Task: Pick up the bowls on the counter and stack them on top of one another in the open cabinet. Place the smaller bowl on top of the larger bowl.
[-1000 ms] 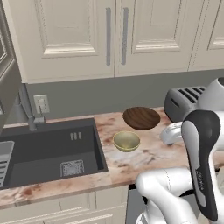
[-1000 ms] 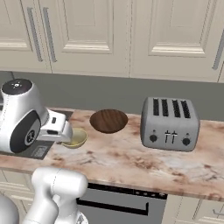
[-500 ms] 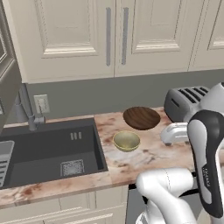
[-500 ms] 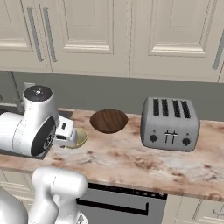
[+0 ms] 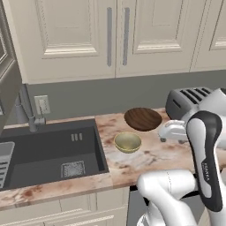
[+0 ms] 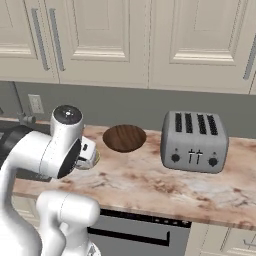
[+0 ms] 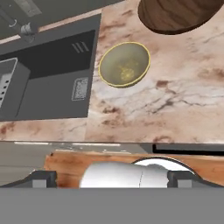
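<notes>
The smaller bowl (image 5: 128, 142), pale olive-tan, sits on the counter (image 5: 150, 161) just right of the sink. Behind it and to the right rests the larger bowl (image 5: 142, 119), dark brown and shallow. In the hand view the smaller bowl (image 7: 124, 64) lies ahead at upper centre, with the larger bowl (image 7: 177, 15) at the top right. My gripper (image 7: 112, 179) is open, with nothing between its wide-set fingertips (image 7: 43, 178). The white hand (image 5: 172, 131) hovers near the counter's front edge, in front of the smaller bowl. In the right base view my arm hides most of the smaller bowl. The open cabinet is out of view.
A dark sink (image 5: 48, 154) with a faucet (image 5: 26, 112) fills the counter's left part. A silver four-slot toaster (image 6: 194, 141) stands right of the larger bowl (image 6: 124, 138). Closed cream wall cabinets (image 5: 114, 35) hang above. A dish rack (image 7: 11, 87) sits in the sink.
My arm has swung, and its white elbow has shifted right in the right base view. Both bowls stay where they were. The gripper stays open.
</notes>
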Tool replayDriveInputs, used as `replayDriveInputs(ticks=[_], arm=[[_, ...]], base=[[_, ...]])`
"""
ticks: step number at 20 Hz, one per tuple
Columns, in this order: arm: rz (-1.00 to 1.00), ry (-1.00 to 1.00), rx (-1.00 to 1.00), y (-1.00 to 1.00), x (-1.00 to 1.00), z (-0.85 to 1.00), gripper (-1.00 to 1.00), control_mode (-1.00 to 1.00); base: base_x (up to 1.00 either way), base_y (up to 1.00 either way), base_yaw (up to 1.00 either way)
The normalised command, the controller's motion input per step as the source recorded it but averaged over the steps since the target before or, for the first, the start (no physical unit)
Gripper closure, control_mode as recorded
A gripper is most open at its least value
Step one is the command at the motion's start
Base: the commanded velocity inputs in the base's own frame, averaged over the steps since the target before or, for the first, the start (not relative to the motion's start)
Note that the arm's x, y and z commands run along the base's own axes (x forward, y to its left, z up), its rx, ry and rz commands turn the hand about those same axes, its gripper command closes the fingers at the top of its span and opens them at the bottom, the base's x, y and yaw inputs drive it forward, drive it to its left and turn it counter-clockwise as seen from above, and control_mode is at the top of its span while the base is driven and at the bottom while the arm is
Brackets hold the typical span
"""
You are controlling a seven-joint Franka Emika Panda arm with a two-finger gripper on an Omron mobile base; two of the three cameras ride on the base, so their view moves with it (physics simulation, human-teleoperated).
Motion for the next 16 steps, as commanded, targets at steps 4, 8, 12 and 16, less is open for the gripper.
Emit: replayDriveInputs(ticks=[4, 8, 12, 16], arm=[[-0.06, 0.0, 0.09, 0.0, 0.64, -0.22, -1.0, -1.0], [-0.04, 0.05, 0.08, 0.0, 0.59, -0.31, -1.0, -1.0], [-0.02, 0.08, 0.06, 0.0, 0.47, -0.4, -1.0, -1.0], [0.0, 0.02, 0.0, 0.0, 0.28, -0.35, -1.0, -1.0]], base=[[0.0, 0.0, 0.0], [0.0, 0.0, 0.0], [0.0, 0.0, 0.0], [0.0, 0.0, 0.0]])
